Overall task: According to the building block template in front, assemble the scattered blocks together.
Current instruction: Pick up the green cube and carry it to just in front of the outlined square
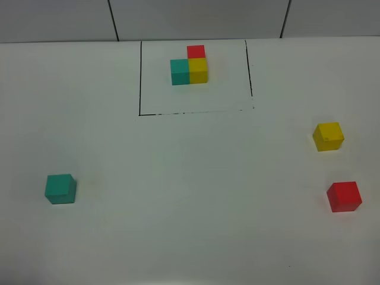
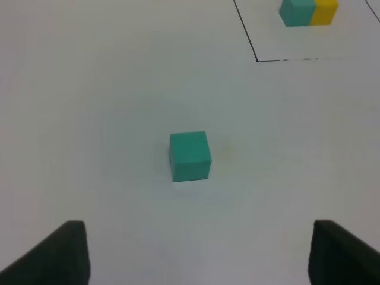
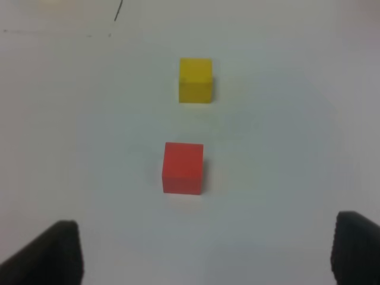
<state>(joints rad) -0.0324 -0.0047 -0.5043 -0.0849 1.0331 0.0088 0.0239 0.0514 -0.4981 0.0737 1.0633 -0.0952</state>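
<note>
Left claw (image 2: 202, 255) first, seen by its own wrist camera: its two dark fingers (image 2: 59, 252) sit at the picture's lower corners, spread wide, with only bare white table (image 2: 89, 119) between them. It grips nothing. The teal-green cube (image 2: 190, 155) lies on the table ahead of the spread jaws, apart from both fingers. Farther off, a corner of the thin black frame (image 2: 257, 59) shows, with the teal and yellow cubes of the building block template (image 2: 309, 12) inside it.

Right claw (image 3: 202, 252), by its wrist camera, is likewise spread wide and grips nothing. The red cube (image 3: 183, 168) lies ahead of it, touching neither finger. The yellow cube (image 3: 195, 80) lies beyond the red one, near it but apart.

From the high camera, the template sits at the far middle of the table inside the black frame: teal on the left, yellow touching its right side, red touching the yellow from behind. The teal-green cube lies alone on the near left. The yellow cube and the red cube lie on the right, yellow farther back, red nearer, not touching. All three loose cubes are well apart from the template.
</note>
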